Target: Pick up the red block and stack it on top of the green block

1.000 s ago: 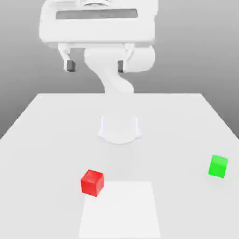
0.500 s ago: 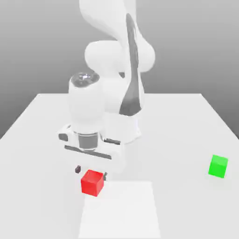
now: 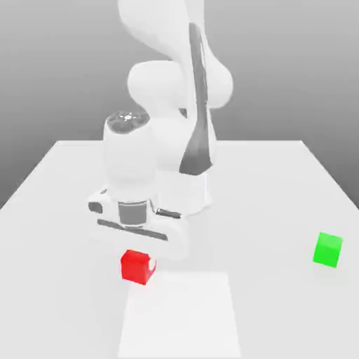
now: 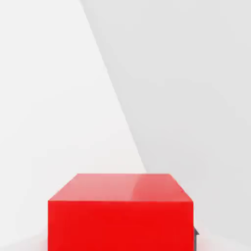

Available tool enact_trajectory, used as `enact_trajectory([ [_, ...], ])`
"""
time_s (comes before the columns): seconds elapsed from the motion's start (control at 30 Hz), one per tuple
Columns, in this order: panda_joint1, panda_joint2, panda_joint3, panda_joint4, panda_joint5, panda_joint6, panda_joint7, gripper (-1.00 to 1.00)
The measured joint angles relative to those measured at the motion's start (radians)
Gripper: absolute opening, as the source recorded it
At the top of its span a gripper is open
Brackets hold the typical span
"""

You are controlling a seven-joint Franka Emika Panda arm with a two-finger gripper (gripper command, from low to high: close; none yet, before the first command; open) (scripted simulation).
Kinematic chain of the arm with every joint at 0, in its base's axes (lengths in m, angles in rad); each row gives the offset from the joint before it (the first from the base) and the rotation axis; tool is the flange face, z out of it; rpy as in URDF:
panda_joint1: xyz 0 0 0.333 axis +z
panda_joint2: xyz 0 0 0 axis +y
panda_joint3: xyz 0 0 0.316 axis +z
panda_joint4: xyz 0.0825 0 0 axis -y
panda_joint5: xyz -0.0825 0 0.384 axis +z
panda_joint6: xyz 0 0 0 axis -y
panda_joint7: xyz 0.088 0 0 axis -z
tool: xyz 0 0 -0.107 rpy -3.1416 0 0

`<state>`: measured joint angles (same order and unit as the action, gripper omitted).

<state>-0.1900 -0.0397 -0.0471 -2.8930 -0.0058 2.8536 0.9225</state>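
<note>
The red block [image 3: 134, 267] is located in the lower part of the exterior view, toward the exterior view's left. It lies directly beneath the body of the gripper [image 3: 138, 266], between its fingers. The gripper is closed on the red block, and a pale fingertip [image 3: 152, 264] is noted against the block's side toward the exterior view's right. In the hand view, the block's upper face and one side face are observed close to the camera, with a dark sliver of finger beside it. Whether the block touches the table [image 3: 273, 196] cannot be determined. The pale rectangle [image 3: 181, 315] is at the lower centre of the exterior view, near the block. The green block [image 3: 327, 250] rests on the table at the exterior view's right, well apart from the gripper. The arm [image 3: 130, 158] descends above the red block, its hand slightly tilted in the frame.
</note>
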Motion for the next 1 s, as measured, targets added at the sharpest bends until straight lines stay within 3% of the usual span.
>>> enact_trajectory([
  [0.67, 0.693, -0.013, 0.485, 0.188, 0.052, -0.195, 0.818, -1.0],
  [0.87, 0.737, 0.17, 0.418, 0.208, -0.143, -0.047, 0.998, -1.0],
  [0.9, 0.756, 0.197, 0.393, 0.209, -0.171, -0.023, 1.019, 1.0],
  [1.0, 0.756, 0.197, 0.393, 0.209, -0.171, -0.023, 1.019, 1.0],
])
